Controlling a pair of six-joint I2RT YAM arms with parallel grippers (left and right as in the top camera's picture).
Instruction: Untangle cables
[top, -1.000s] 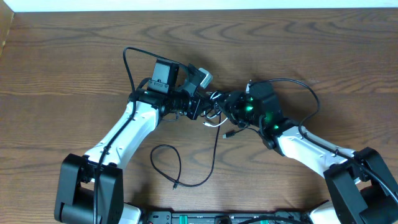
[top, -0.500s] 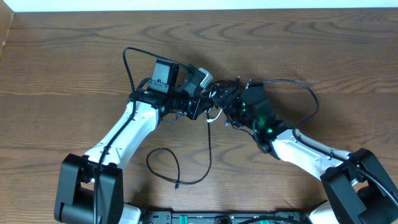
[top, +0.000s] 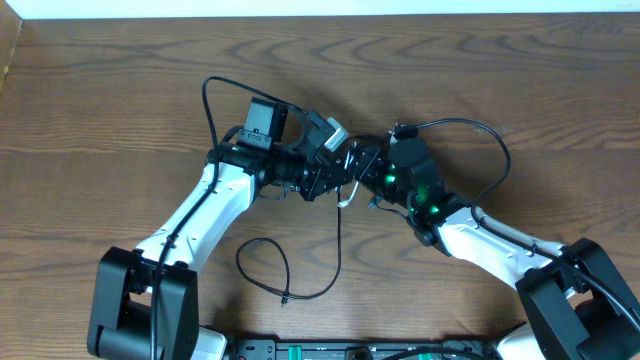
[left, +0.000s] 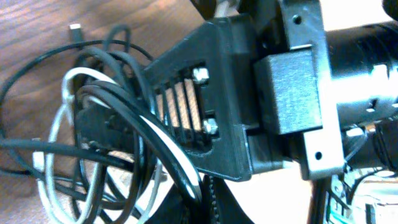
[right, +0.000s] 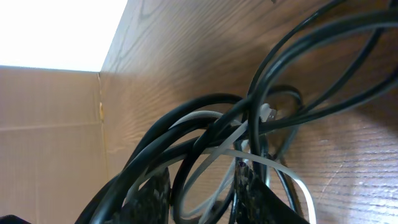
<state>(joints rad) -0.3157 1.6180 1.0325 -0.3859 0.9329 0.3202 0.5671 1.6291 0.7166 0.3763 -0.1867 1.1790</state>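
We found the cables (top: 343, 190) bunched above the middle of the table (top: 100, 90), with black strands wound round the white cable (left: 53, 134). One black tail (top: 338, 235) trailed to a loop near the front edge. In the last second that tail had swung left as the left gripper pressed in against the right gripper. The left was clamped on strands. The right straddled several, and we could not tell if it gripped. We judged nothing freed yet.
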